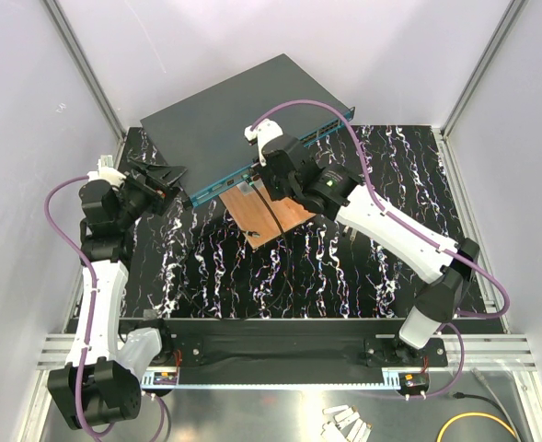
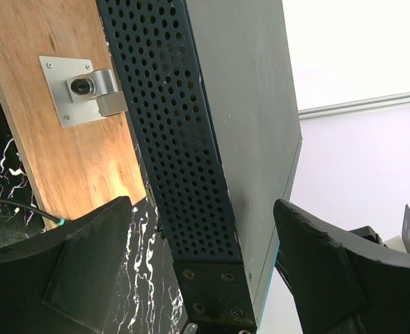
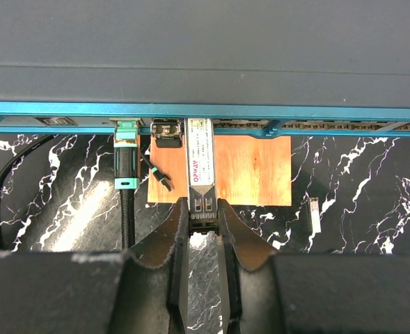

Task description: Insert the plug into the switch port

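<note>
There is one switch, one plug, one copper-brown board and two hands, all on or over one black marbled table.

The switch is held up towards 12 o'clock, well above the table. Its teal front edge faces the arms and its near edge overlaps the board. In the right wrist view that front edge runs straight across, with a row of small ports along it.

The right hand is nearly closed and pinches the rear end of the plug between its two fingertips. The plug is a slim silver module with a white label. It points to 12 o'clock in that view and its nose reaches the teal edge at the port row. How deep it sits cannot be told.

One black cable with a teal collar is already seated in a port just to the plug's 9 o'clock side. One small dark tab sits between the two. One small silver piece lies loose on the table at about 3 o'clock from the plug.

The left hand is wide open at the switch's 9 o'clock corner. One finger stands on each side of the perforated side wall with a gap showing on both sides, and it holds nothing. One metal bracket is screwed to the board in that view.
</note>
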`<state>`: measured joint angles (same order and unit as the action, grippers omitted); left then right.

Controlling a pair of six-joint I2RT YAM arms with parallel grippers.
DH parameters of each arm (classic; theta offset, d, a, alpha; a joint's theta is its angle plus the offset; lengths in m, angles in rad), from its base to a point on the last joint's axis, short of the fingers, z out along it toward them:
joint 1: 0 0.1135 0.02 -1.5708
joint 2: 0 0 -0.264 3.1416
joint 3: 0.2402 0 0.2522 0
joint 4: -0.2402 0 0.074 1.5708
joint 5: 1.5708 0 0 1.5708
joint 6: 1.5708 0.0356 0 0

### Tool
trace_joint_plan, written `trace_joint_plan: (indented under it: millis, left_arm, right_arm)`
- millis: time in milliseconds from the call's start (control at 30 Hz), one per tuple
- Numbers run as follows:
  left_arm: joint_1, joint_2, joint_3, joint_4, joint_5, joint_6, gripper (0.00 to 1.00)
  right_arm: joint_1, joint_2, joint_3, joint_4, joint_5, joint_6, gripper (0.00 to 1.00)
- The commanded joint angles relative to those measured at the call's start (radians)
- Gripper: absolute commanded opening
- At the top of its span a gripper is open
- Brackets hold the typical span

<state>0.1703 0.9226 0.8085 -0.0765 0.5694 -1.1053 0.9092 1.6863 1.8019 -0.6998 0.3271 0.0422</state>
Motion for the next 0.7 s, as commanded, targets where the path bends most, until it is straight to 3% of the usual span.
trace_joint_plan:
  millis: [0,667]
  left_arm:
    - [-0.005,-0.022,0.0,0.055,0.006,-0.005,0.88]
    - [-0.006,-0.028,-0.008,0.05,0.001,-0.005,0.87]
  right_arm:
    - [0.007,0.004,0.002,0.052,0.062,-0.013,0.0]
    - [0.011,0.03,0.065,0.036,0.058,0.001,0.0]
